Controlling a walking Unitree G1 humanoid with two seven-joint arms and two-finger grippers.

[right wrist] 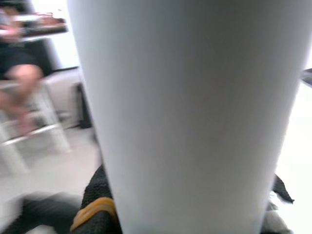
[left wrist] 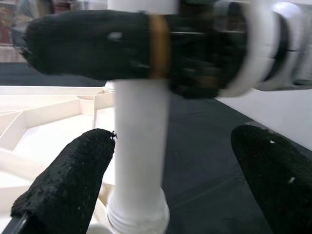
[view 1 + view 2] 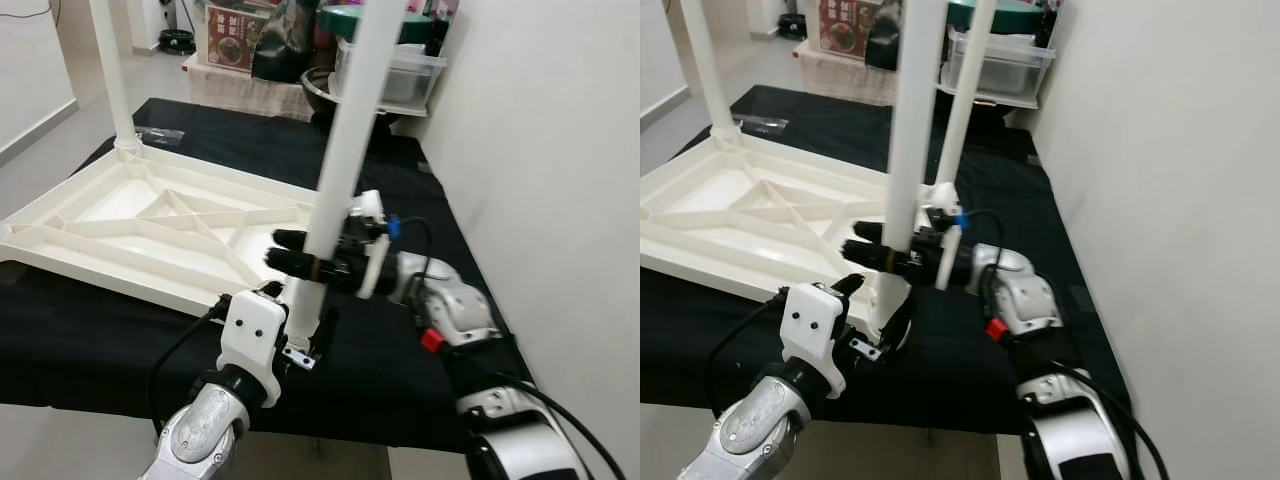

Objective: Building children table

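Observation:
The white table top (image 3: 150, 220) lies upside down on the black-covered table (image 3: 400, 360). A white leg (image 3: 345, 150) stands upright in its near right corner socket. My right gripper (image 3: 285, 252) is shut on this leg a little above the socket, and the leg (image 1: 185, 112) looms close in the right wrist view. My left gripper (image 2: 173, 141) is open low at the leg's base, one finger (image 2: 73, 180) close beside the leg and the other finger (image 2: 273, 175) well apart. Another leg (image 3: 112, 70) stands at the far left corner, and a third (image 3: 968, 90) at the far right corner.
A white wall (image 3: 540, 150) runs close along the right side. Behind the table stand a clear plastic bin (image 3: 405, 72), a black bag (image 3: 285, 40) and a printed box (image 3: 228, 35). A person (image 1: 19, 73) sits on a white stool in the right wrist view.

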